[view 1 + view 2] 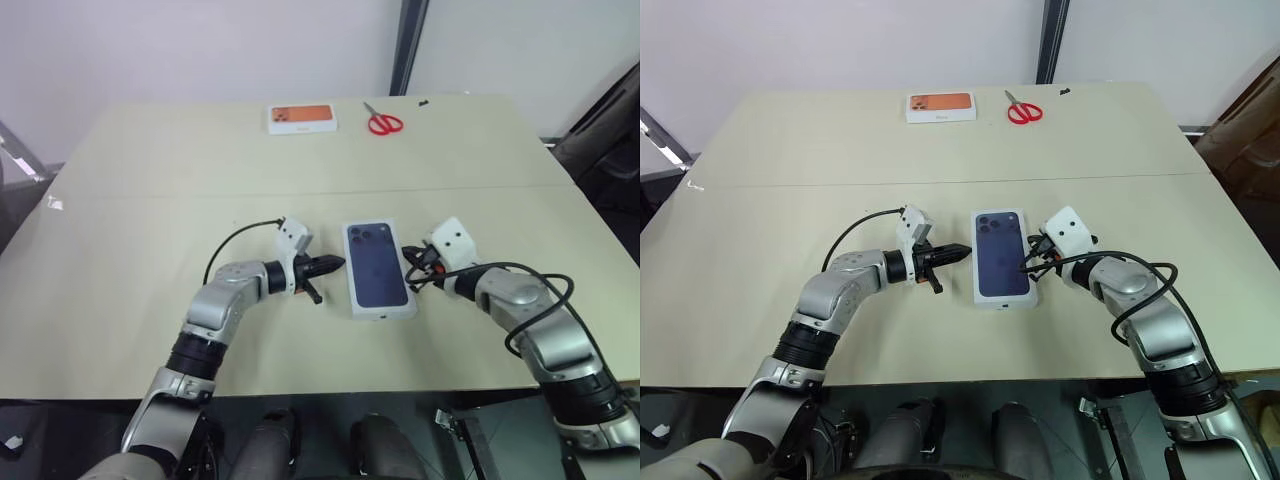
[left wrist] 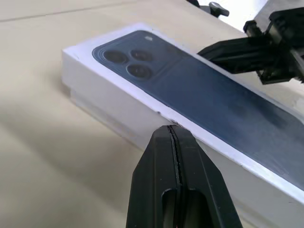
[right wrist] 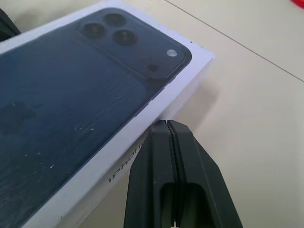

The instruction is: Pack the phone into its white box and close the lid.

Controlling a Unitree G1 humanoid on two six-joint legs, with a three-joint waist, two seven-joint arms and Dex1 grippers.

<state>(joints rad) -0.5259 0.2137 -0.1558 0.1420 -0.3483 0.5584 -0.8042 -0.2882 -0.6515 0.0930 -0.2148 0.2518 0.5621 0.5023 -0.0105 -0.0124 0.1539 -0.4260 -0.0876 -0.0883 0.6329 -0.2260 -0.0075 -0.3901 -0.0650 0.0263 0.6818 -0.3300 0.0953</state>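
I count two boxes on the table [image 1: 150, 200]: one white box [image 1: 380, 268] with lid [image 1: 352, 262] on, one orange-topped box [image 1: 302, 118] at the far edge. One pair of red scissors [image 1: 382, 121]. Two grippers.

Not fully closed white box [image 1: 380, 268], seemingly phone-printed lid

**A beige table before a pale wall**

A wide beige table [image 1: 150, 190] has a straight seam running across it. Beyond its far edge rises a plain pale wall [image 1: 200, 40], split by a dark vertical post [image 1: 408, 45]. Dark floor shows below the table's near edge.
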